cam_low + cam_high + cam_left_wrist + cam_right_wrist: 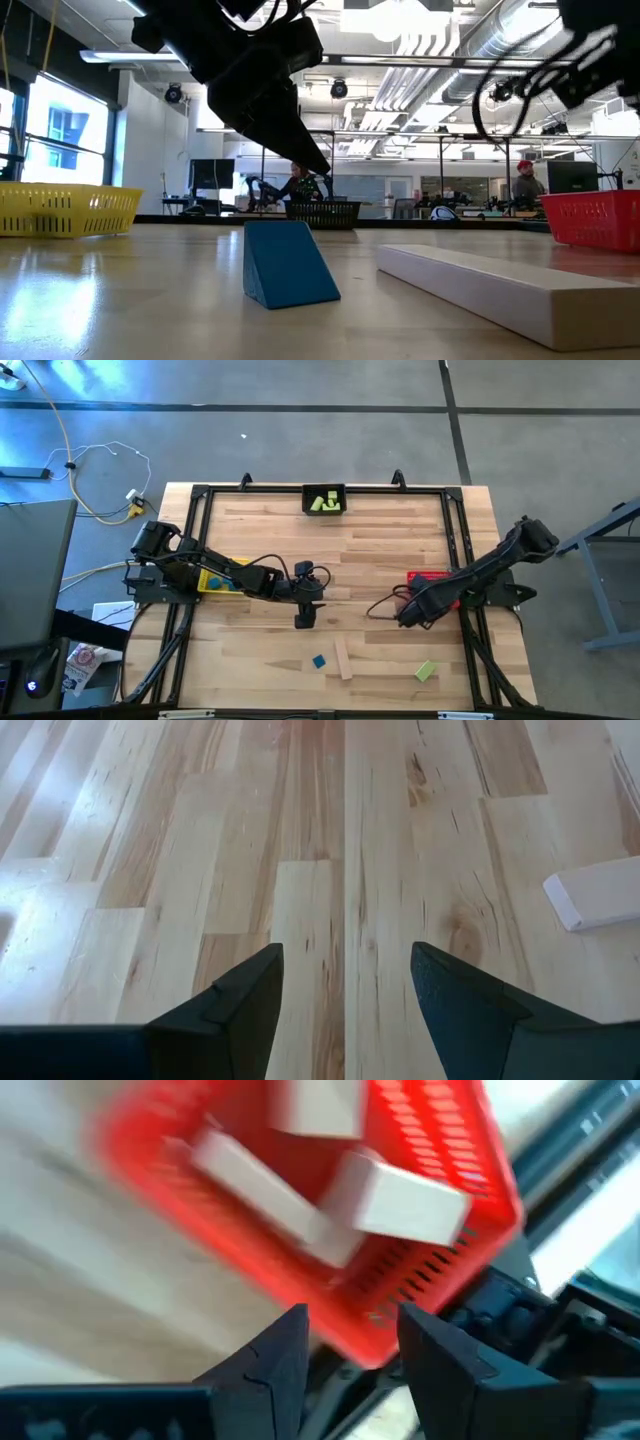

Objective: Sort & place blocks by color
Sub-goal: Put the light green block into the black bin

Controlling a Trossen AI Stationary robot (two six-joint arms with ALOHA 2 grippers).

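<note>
Three blocks lie flat near the table's near edge: a blue wedge (319,661) (285,265), a plain wood bar (343,658) (510,290) and a lime green block (426,671). My left gripper (304,620) (345,955) hangs open and empty over bare table, just on the far side of the blue wedge. The bar's end (600,890) shows beyond the left gripper's fingers. My right gripper (405,618) (352,1315) is open and empty beside the red bin (428,578), which holds plain wood blocks (400,1200).
A black bin (323,500) with lime green blocks sits at the far edge. A yellow bin (215,580) (65,208) lies under the left arm. The red bin (595,215) stands at the right. A dark frame runs along the table's sides. People show in the room behind.
</note>
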